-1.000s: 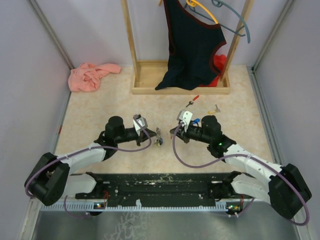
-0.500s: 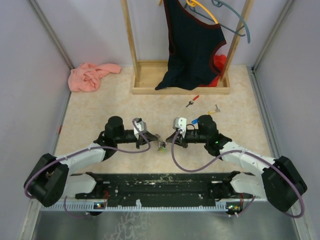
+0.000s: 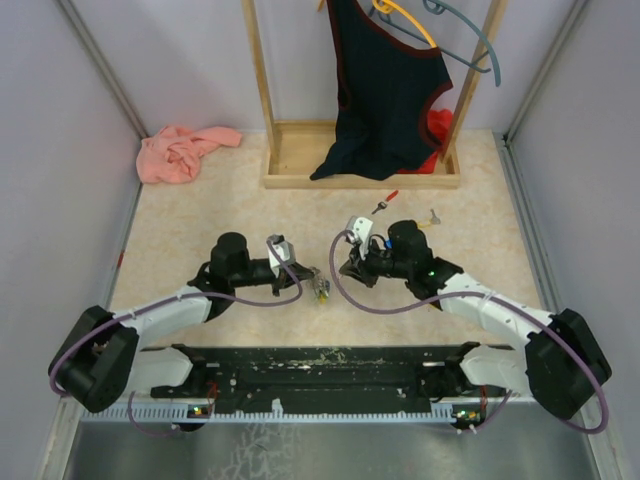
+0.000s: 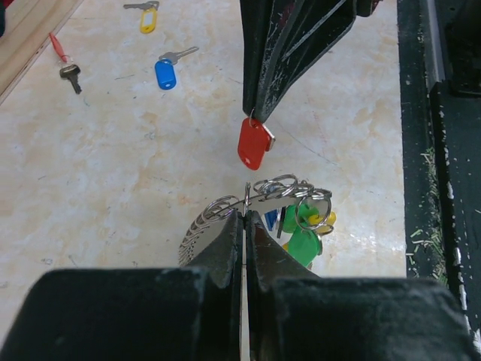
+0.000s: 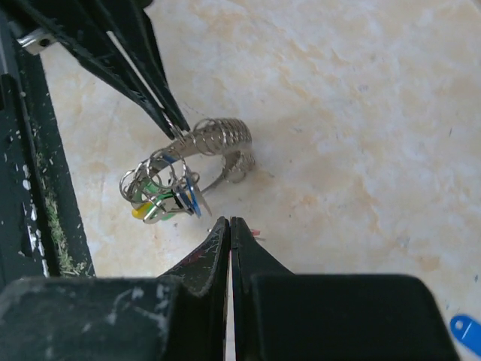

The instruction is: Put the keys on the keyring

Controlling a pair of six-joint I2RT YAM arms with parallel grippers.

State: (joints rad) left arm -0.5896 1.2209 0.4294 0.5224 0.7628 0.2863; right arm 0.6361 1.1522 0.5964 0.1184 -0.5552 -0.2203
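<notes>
While the overhead view gives the keyring [image 3: 320, 290] only as a glint low over the table [image 3: 200, 210] between the arms, the left wrist view shows its ridged coil and green, yellow and blue tags [image 4: 304, 226]. The left gripper [image 4: 246, 218] is pressed together on its wire. Just above hangs a red-headed key [image 4: 254, 143], pinched by the right gripper [image 4: 255, 113]; its blade is hidden, and the right wrist view shows only a red sliver. A blue-headed key [image 4: 167, 71] and a yellow-headed key [image 4: 146, 16] lie well apart. Both arms reach low, wrists turned inward, tips facing.
</notes>
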